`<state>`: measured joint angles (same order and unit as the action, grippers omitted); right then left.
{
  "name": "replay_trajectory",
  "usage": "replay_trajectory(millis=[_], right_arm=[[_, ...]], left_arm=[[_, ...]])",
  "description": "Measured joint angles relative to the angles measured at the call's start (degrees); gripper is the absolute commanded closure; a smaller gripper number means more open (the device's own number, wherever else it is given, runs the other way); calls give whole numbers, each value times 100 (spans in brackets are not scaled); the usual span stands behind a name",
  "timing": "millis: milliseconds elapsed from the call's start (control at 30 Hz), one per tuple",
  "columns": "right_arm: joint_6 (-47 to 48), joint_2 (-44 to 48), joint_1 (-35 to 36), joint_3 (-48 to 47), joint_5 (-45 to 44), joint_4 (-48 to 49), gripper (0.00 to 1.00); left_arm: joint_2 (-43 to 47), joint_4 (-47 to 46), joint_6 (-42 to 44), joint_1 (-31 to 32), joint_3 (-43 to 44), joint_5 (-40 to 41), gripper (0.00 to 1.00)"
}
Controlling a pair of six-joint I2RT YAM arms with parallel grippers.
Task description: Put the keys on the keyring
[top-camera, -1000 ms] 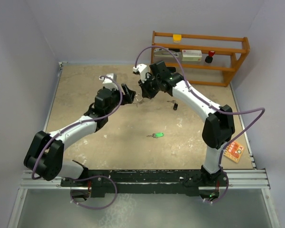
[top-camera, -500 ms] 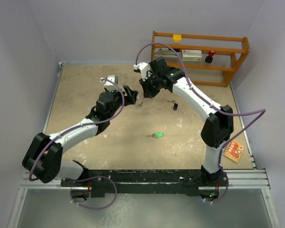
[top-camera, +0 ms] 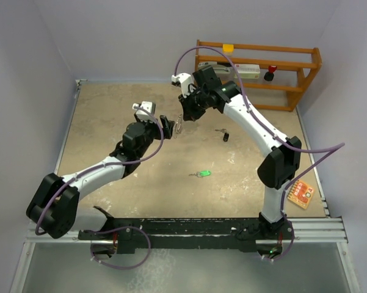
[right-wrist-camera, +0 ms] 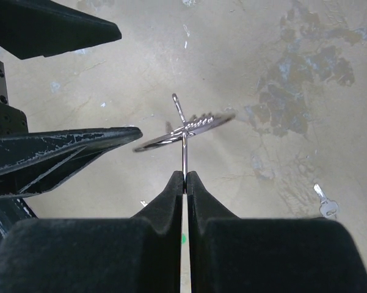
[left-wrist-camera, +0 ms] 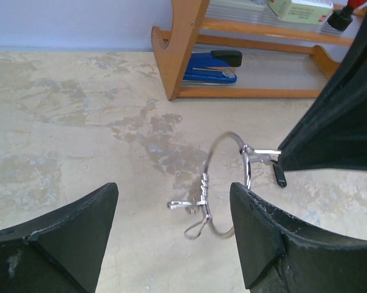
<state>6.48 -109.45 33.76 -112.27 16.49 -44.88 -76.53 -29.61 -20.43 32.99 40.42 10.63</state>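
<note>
The keyring (top-camera: 178,126), a thin silver wire ring with small silver pieces on it, hangs in the air over the middle of the table. My right gripper (top-camera: 186,116) is shut on its wire and holds it from above (right-wrist-camera: 184,174). My left gripper (top-camera: 167,126) is open right beside the keyring (left-wrist-camera: 209,171), which hangs just ahead of its right finger (left-wrist-camera: 256,232). The green-headed key (top-camera: 201,174) lies on the table nearer the bases. The black-headed key (top-camera: 225,135) lies to the right of the ring, with a small silver key (right-wrist-camera: 325,204) by it.
A wooden rack (top-camera: 256,67) stands at the back right with a yellow item, a box and a red-topped object; a blue stapler (left-wrist-camera: 210,64) lies on its lowest shelf. An orange card (top-camera: 302,194) sits at the table's right edge. Walls close in left and right.
My right gripper has carried the keyring a little up and back. My left gripper has barely moved beside the ring, and stays open.
</note>
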Motion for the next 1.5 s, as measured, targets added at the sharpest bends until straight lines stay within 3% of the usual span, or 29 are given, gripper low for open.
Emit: replay_trajectory(millis=[567,1067,1500], right_arm=[[-11,-192,0,-389,-4,-555,100],[15,-192,0,-474,125,-804,100],[20,-192,0,-457,267,-804,100]], left_arm=[[111,-946,1261,319,-446,-457,29],[-398,-1895,2422,651,-695,-177,30],[-579,-2068,2496,651,-667,-92,30]])
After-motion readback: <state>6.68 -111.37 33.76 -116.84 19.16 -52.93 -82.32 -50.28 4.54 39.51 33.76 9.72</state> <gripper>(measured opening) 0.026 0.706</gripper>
